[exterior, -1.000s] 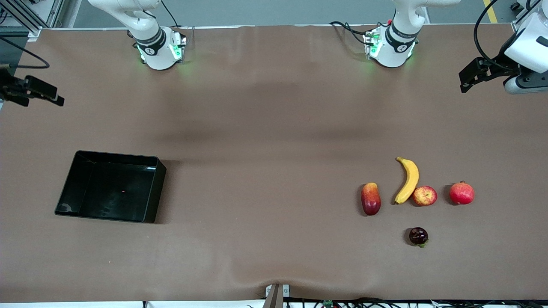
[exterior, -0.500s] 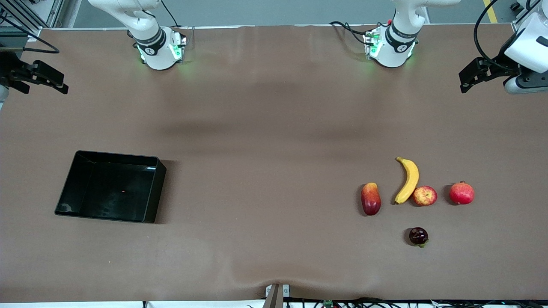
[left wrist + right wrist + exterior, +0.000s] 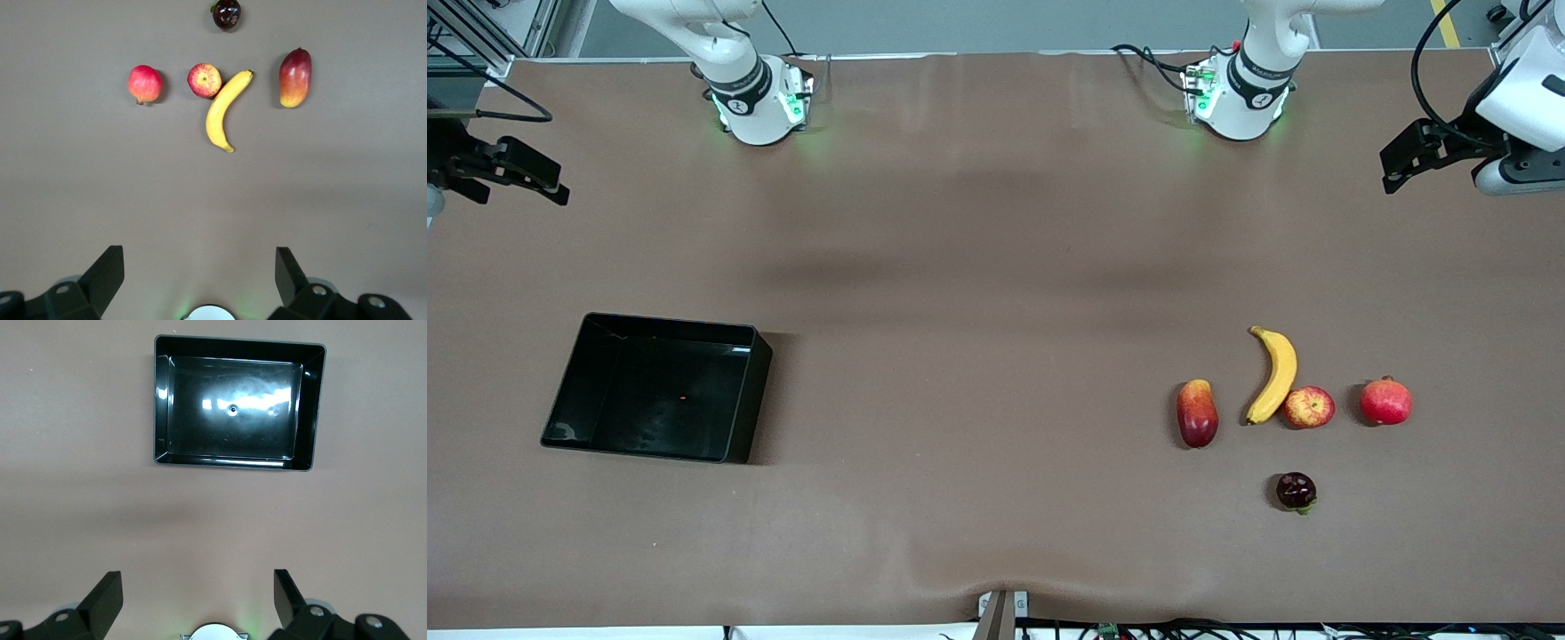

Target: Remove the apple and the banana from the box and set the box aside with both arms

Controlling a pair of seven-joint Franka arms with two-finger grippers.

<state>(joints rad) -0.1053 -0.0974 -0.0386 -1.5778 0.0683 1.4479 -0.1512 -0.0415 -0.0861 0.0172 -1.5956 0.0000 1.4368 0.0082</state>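
Observation:
The yellow banana (image 3: 1274,373) lies on the brown table toward the left arm's end, its outer side touching the red-yellow apple (image 3: 1309,407). Both show in the left wrist view, banana (image 3: 223,113) and apple (image 3: 204,80). The black tray (image 3: 649,391) stands empty toward the right arm's end and shows in the right wrist view (image 3: 313,407). My left gripper (image 3: 1392,169) is open and empty, high over the table's edge at the left arm's end (image 3: 200,267). My right gripper (image 3: 551,182) is open and empty, high over the edge at the right arm's end (image 3: 198,587).
A red-yellow mango (image 3: 1197,412) lies beside the banana, a red pomegranate (image 3: 1385,401) beside the apple, and a small dark fruit (image 3: 1296,491) nearer the front camera. The two arm bases (image 3: 760,98) stand along the table's back edge.
My right gripper has shifted a little toward the bases' side of the table and turned slightly. The left arm, the fruits and the tray have not moved.

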